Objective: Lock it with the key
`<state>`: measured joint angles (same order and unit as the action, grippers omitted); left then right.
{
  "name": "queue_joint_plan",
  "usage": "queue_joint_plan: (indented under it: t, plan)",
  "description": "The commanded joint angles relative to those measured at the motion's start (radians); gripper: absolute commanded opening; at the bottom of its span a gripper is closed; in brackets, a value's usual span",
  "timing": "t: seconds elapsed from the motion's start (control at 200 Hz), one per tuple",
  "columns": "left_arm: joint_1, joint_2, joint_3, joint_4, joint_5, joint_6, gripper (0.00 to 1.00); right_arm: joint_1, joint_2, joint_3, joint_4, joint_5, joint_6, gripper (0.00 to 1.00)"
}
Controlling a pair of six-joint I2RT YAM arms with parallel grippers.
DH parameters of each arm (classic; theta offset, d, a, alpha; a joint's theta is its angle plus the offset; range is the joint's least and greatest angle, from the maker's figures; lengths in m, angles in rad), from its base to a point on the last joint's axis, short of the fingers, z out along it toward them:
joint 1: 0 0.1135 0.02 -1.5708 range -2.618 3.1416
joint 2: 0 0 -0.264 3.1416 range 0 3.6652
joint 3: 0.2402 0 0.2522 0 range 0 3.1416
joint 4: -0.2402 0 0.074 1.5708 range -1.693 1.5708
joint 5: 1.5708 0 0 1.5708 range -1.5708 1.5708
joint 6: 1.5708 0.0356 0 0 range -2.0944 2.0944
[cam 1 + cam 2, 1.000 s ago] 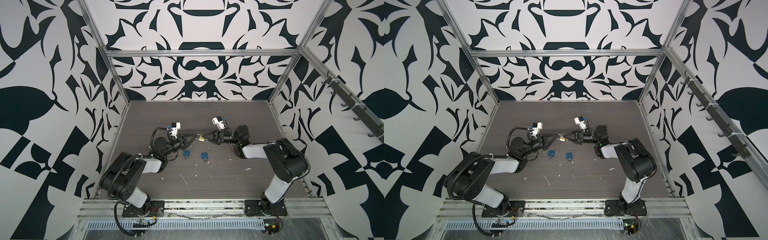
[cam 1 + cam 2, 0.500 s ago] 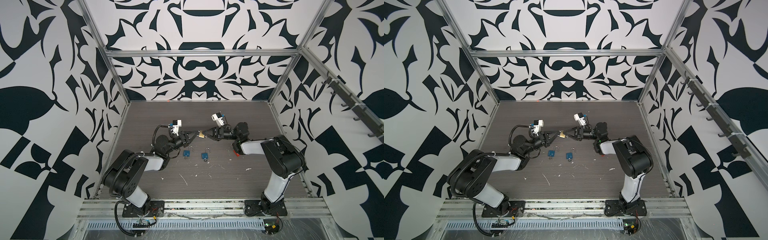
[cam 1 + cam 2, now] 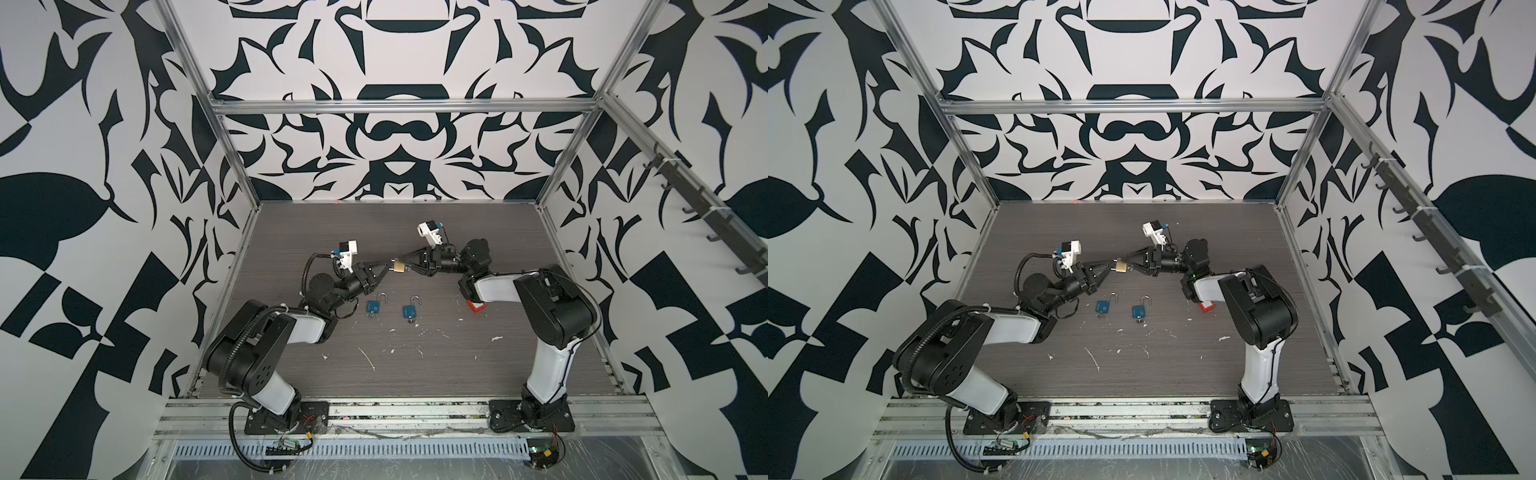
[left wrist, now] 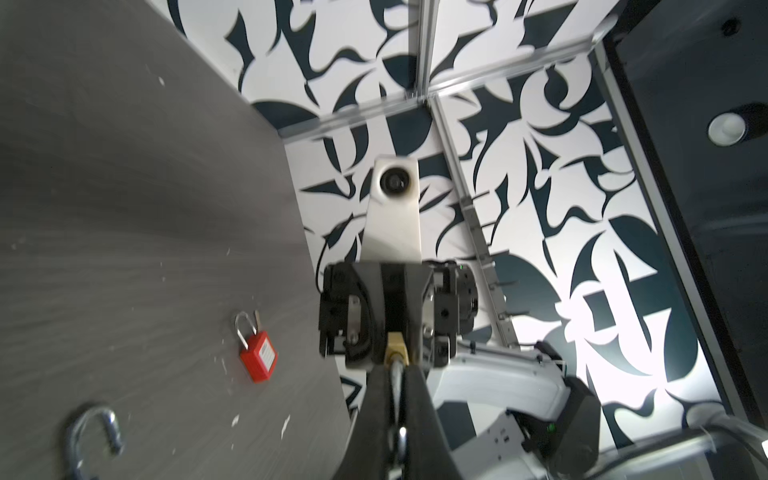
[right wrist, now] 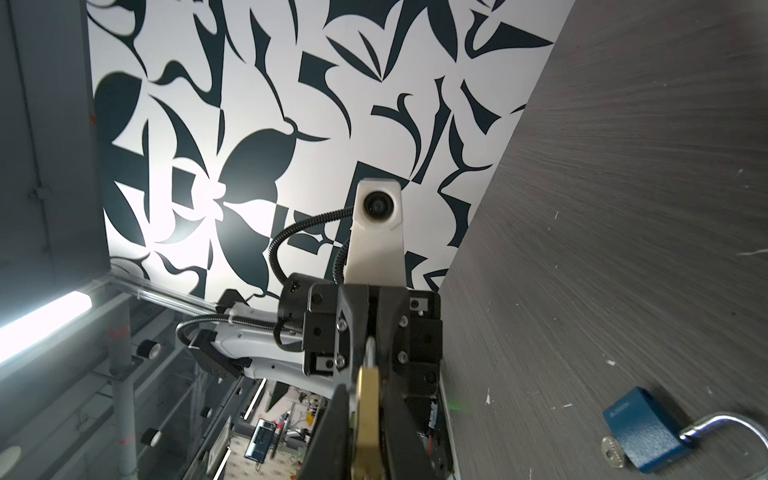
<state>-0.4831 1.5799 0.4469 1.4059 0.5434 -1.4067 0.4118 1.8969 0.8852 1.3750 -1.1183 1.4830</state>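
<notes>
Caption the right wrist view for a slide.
Brass padlock between the jaws of the right gripper, its silver end pinched by the left gripper; open blue padlock on the table.

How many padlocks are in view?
4. A brass padlock is held up mid-table; a blue padlock and a second blue padlock lie on the table; a red padlock lies partly under the right arm. Others may be hidden.
</notes>
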Motion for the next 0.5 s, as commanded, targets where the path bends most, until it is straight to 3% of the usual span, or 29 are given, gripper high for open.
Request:
queue_joint_plan:
  t: [0.0, 0.165, 0.27, 0.495]
  plan:
    - [0.018, 0.000, -0.009, 0.019, 0.149, 0.004, 0.00, -0.040, -0.051, -0.033, 0.054, 0.099, 0.005, 0.35]
    - [0.043, 0.039, 0.033, 0.019, 0.205, 0.012, 0.00, -0.081, -0.088, -0.121, 0.054, 0.124, 0.007, 0.37]
    - [0.047, 0.058, 0.060, 0.018, 0.237, 0.013, 0.00, -0.106, -0.124, -0.187, 0.043, 0.132, -0.003, 0.32]
    - [0.046, 0.069, 0.085, 0.020, 0.262, 0.006, 0.00, -0.105, -0.231, -0.263, -0.151, 0.133, -0.152, 0.26]
